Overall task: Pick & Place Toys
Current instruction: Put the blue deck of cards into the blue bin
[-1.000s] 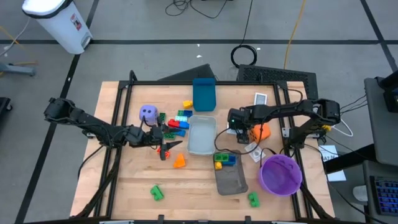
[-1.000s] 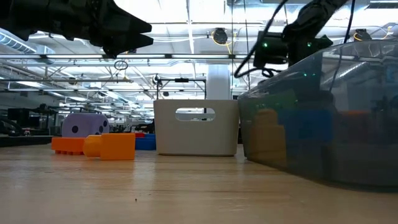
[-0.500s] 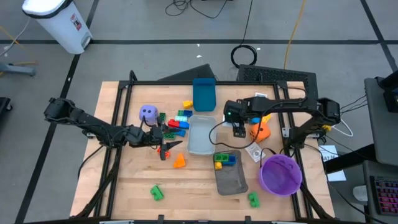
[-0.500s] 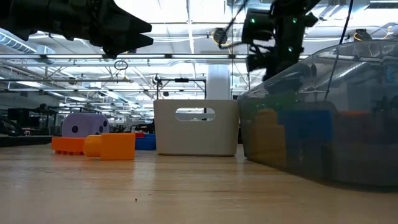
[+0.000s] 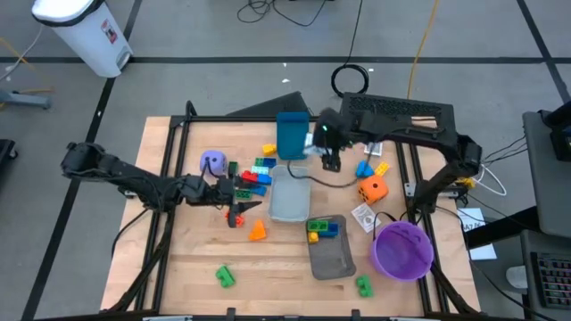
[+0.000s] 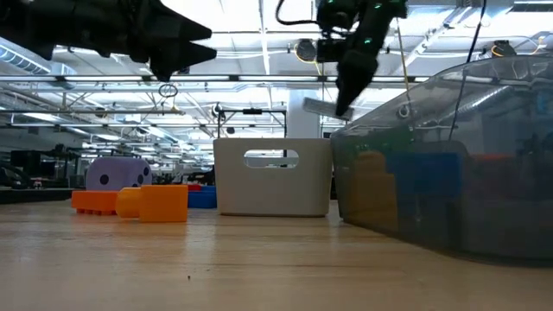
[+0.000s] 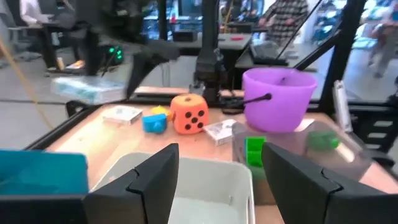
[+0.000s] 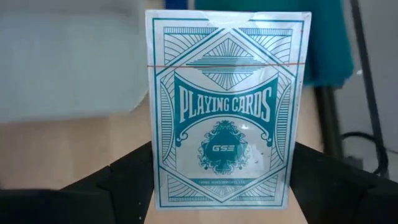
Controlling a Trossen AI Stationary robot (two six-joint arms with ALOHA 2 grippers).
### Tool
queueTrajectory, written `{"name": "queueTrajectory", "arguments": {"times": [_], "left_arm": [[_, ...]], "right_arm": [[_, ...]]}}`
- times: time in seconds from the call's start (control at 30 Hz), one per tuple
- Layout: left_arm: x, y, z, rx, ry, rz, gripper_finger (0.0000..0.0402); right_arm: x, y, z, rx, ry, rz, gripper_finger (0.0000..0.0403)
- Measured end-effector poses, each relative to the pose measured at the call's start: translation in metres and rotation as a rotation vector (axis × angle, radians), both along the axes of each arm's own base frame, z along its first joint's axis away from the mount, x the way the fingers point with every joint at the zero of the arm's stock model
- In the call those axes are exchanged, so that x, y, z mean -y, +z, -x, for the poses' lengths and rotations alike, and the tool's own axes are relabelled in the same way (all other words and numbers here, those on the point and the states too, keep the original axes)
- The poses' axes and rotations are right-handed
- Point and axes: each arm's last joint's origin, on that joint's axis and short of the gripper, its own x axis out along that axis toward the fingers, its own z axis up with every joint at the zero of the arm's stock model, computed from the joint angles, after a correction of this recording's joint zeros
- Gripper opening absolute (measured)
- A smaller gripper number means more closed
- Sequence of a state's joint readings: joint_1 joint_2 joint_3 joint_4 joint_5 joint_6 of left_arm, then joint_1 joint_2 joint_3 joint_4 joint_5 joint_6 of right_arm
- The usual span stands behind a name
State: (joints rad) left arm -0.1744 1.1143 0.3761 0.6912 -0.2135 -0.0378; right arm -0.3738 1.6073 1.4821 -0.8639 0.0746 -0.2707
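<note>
Your right gripper is clamped on a pack of playing cards; the orange die sits well apart. Your left gripper has jaws apart, empty, bricks just beside.

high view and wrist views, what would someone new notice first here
The right hand holds a pack of playing cards in the air near the teal bin and the pale tray at the table's middle. The left hand hangs open beside a heap of coloured bricks, with a purple die next to it. Over on the right sit an orange die and a purple bowl.
</note>
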Motion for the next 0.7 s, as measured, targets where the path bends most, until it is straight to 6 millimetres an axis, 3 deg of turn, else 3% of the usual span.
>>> {"name": "queueTrajectory", "arguments": {"times": [0.4,0.57,0.7], "left_arm": [[-0.035,0.011,0.006,0.031,0.013,0.012,0.0237],[-0.045,0.013,0.009,0.029,0.018,0.015,0.0237],[-0.053,0.010,0.010,0.000,0.032,0.013,0.0237]], "right_arm": [[0.094,-0.008,-0.050,-0.114,0.106,0.045,0.0306],[0.128,-0.011,-0.059,-0.084,0.127,0.035,0.0306],[0.144,-0.018,-0.064,-0.087,0.135,0.051,0.0306]]}}
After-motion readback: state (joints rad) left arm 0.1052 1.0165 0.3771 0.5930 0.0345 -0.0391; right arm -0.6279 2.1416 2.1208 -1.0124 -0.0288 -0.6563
